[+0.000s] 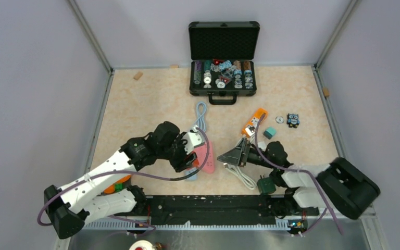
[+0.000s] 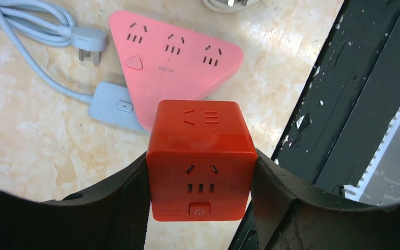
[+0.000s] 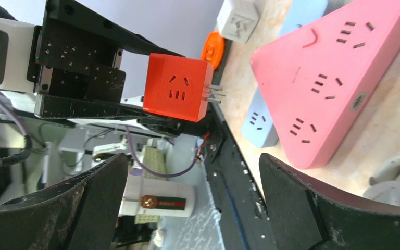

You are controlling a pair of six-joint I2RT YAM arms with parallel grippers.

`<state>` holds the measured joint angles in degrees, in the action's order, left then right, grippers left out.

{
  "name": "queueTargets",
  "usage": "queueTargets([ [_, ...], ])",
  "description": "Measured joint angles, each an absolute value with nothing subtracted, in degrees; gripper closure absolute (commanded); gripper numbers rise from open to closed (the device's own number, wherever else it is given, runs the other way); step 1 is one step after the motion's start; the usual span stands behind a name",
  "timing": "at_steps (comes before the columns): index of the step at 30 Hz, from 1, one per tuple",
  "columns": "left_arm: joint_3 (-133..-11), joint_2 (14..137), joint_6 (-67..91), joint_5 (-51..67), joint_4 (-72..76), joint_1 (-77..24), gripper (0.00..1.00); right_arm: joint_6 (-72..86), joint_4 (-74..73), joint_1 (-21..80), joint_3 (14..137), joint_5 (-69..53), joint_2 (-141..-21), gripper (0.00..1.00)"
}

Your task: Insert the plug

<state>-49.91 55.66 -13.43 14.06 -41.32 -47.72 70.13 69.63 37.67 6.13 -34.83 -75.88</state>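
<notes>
Black case (image 1: 224,41), small parts (image 1: 223,73) inside

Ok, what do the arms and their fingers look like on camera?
The left arm and right arm are white shells with bulky black joints. A purple cable loops along each. The fingers are broad matt-black wedges with a rough, scuffed surface.

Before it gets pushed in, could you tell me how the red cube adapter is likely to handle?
The red cube adapter looks rigid, so it probably won't flex. Its glossy flat faces might slip between the jaws of the left gripper. Its prongs could bend if misaligned.
</notes>
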Motion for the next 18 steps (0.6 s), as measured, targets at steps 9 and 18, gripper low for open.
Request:
queueTargets([
  [9,-53.0,58.9,-17.9,13.5,-46.9,-47.7,1.00,49.8,24.8,37.6,14.1,-24.6,-49.8,0.01],
  [18,-59.5,69.3,-18.7,10.9,-51.2,-49.8,1.00,41.0,1.5,37.6,14.6,-18.0,-40.4,0.01],
])
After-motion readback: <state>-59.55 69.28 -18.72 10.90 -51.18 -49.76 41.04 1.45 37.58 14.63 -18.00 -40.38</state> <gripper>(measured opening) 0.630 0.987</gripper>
